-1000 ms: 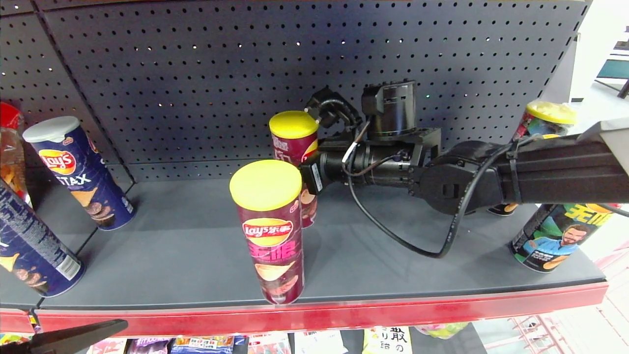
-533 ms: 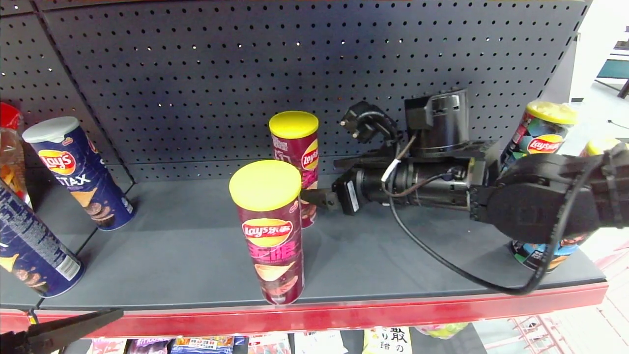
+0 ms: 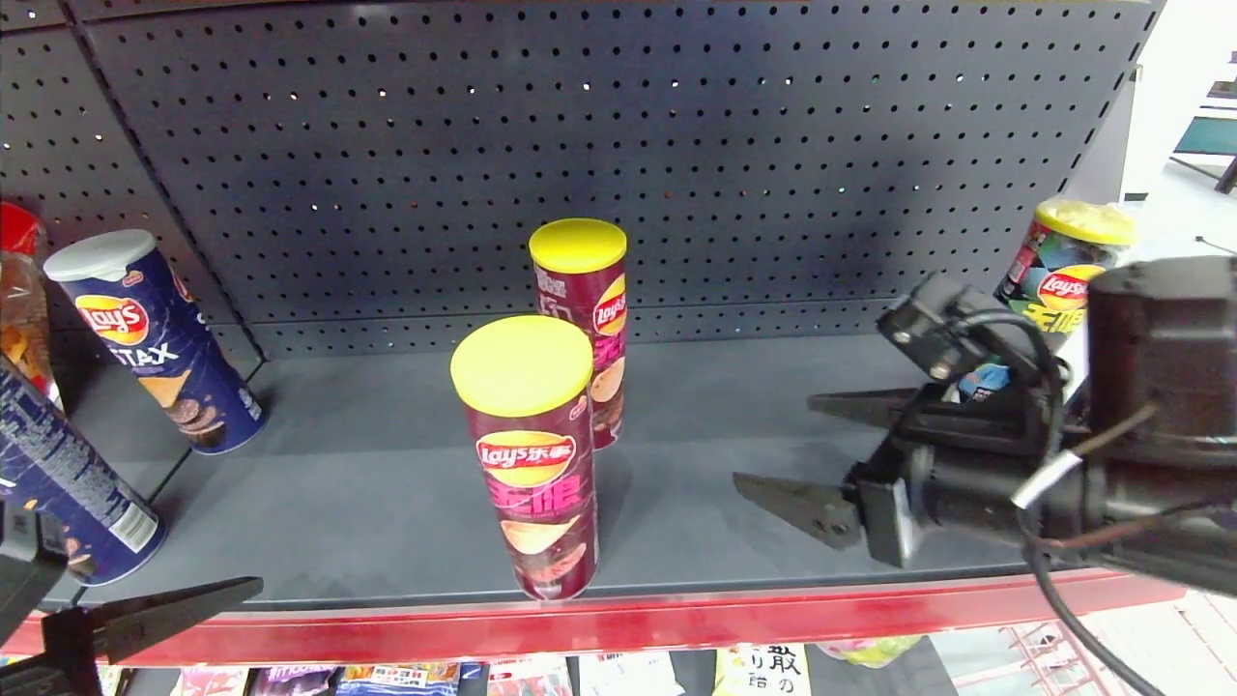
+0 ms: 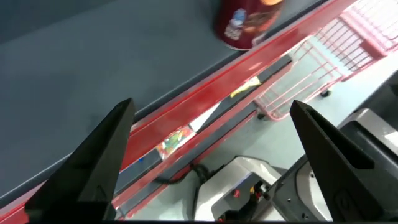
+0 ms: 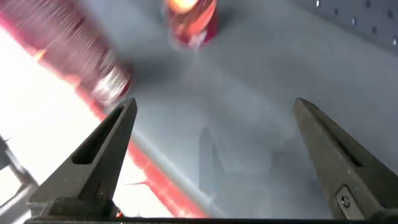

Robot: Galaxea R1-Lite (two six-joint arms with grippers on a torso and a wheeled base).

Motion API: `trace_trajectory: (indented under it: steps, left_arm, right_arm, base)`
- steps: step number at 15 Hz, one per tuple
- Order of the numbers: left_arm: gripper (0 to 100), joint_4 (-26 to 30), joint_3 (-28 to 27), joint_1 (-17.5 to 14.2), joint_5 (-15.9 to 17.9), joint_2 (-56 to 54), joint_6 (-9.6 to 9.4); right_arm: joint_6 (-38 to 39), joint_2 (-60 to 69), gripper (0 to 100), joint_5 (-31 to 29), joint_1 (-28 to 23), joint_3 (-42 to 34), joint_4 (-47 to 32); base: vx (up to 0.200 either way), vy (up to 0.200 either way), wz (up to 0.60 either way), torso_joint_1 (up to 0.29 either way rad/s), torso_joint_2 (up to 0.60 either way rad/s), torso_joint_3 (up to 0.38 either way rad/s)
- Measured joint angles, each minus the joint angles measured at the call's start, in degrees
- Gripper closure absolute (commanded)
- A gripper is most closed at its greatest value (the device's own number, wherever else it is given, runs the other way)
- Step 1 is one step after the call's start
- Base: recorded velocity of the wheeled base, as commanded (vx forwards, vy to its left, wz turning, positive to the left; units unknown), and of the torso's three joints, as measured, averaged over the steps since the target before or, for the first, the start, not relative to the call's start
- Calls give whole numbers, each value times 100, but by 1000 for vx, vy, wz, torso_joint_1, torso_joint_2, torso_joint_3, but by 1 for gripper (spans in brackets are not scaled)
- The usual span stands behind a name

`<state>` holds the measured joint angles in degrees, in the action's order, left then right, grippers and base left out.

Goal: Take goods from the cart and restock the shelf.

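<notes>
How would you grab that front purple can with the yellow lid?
Around the middle of its round wall, coming in level from the robot's right. The front can stands upright with bare shelf on that side, where the open right gripper is; a second can stands close behind it.

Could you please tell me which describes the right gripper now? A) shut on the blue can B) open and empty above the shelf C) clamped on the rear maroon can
B: the right gripper has fingers apart with nothing between them, above the shelf, right of the front maroon can.
</notes>
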<state>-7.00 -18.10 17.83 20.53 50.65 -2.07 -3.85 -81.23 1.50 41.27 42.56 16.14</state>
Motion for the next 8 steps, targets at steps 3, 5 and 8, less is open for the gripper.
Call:
trace_trajectory:
  steps: [3,5,8]
  left_arm:
    - [0,-13,-132,5,-219,518,-24]
    - [0,-57,-215,7,-272,863,-71]
    - [0,-734,-300,18,-301,1552,-151]
  right_arm:
    - [-11,1337,0,-27,162,-1020,-18]
    - [-16,2236,0,-188,169,-1547,-49]
    - [-5,3346,0,-812,-375,-1980,-200]
  base:
    - [0,0,0,0,0,0]
    - [0,0,0,0,0,0]
    - [0,0,0,0,0,0]
